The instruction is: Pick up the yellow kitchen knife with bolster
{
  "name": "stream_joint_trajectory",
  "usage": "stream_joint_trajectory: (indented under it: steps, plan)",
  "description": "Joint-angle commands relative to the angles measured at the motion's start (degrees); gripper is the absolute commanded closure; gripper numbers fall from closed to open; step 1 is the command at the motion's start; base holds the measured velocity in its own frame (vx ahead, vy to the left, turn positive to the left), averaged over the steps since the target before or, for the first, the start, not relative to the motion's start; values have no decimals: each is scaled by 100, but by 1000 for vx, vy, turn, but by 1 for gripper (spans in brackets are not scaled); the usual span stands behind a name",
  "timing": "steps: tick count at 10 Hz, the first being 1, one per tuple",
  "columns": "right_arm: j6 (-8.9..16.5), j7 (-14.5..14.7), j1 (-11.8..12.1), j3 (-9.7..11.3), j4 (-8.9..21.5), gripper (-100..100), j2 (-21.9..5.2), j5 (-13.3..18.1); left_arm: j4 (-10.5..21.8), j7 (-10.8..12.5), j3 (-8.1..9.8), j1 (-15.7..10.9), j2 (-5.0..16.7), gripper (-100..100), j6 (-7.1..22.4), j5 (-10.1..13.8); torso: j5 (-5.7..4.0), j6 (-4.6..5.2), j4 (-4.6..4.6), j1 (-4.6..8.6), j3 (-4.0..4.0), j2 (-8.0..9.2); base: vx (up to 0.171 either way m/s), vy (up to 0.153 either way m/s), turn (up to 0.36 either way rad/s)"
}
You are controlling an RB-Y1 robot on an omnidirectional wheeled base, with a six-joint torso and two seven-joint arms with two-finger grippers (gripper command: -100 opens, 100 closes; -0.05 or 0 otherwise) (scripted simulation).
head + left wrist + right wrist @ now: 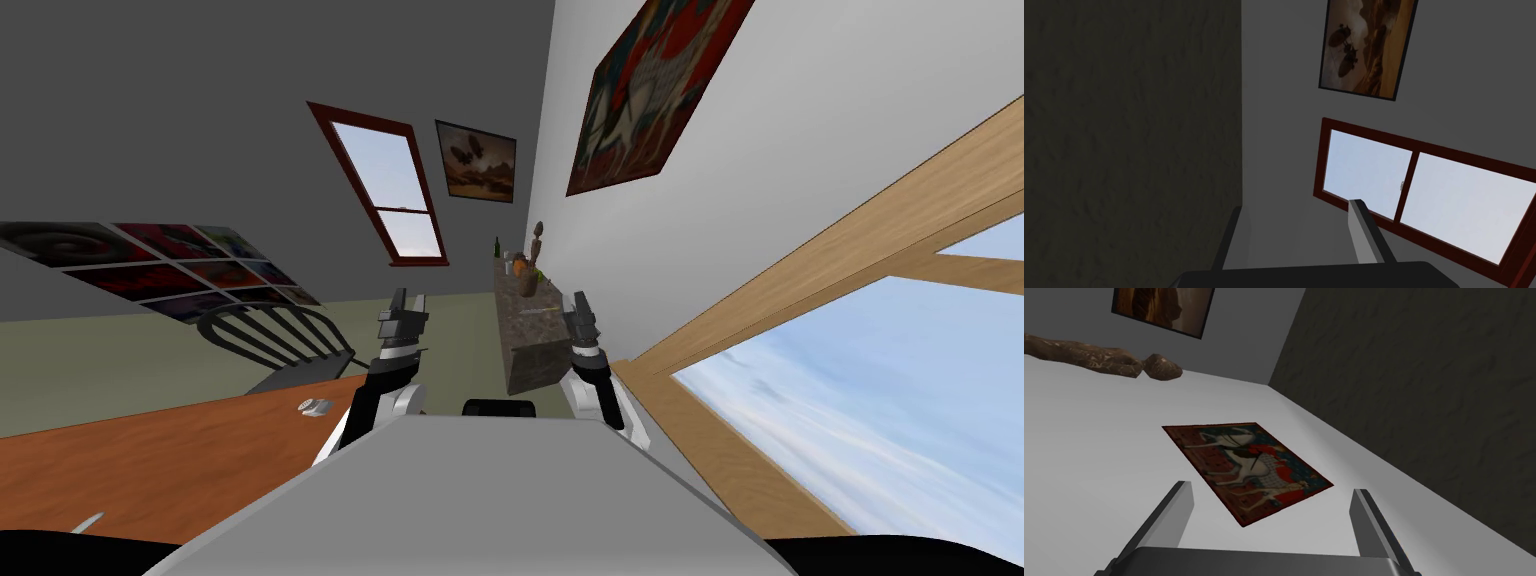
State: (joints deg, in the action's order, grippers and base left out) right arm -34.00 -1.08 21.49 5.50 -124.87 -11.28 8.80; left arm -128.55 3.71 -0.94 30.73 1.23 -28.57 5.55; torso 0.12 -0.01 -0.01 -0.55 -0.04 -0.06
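Observation:
A dark stone-patterned cabinet (530, 340) stands against the white wall ahead of me. On its top lies a thin pale sliver (537, 313), too small to tell whether it is the knife. Both arms are raised in front of my chest and point upward. My left gripper (409, 298) hangs left of the cabinet's near end; its fingers (1369, 235) stand apart, somewhat narrowed, with nothing between them. My right gripper (580, 300) is up beside the cabinet's near right corner, its fingers (1174, 513) spread wide and empty.
A green bottle (496, 246), a brown figurine (539, 240) and orange items stand at the cabinet's far end. A brown wooden table (150, 460) with a small white object (315, 406) is on my left, with a dark chair (275, 340) behind it. A big wood-framed window (850, 330) runs along the right.

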Motion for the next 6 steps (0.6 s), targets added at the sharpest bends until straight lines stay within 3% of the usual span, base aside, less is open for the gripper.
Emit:
stream_joint_trajectory:
  steps: [1,2,4,5,6]
  plan:
    - [91,252,-235,214,182,-100,-286,237,0,0,0,0,0,0,0,0,0,0,0,0,0,0,15,206,19]
    - [91,252,-235,214,182,-100,-364,237,0,0,0,0,0,0,0,0,4,0,0,-19,-1,-2,6,140,-6]
    - [180,556,-540,463,449,-100,-763,556,0,0,0,0,0,0,0,0,0,0,0,2,2,3,6,149,28]
    - [180,556,-540,463,449,-100,-828,556,0,0,0,0,0,0,0,0,2,0,0,-7,0,0,11,129,5]
    - [224,715,-697,591,597,-100,-1064,732,0,0,0,0,0,0,0,0,1,2,0,4,1,1,-10,154,25]
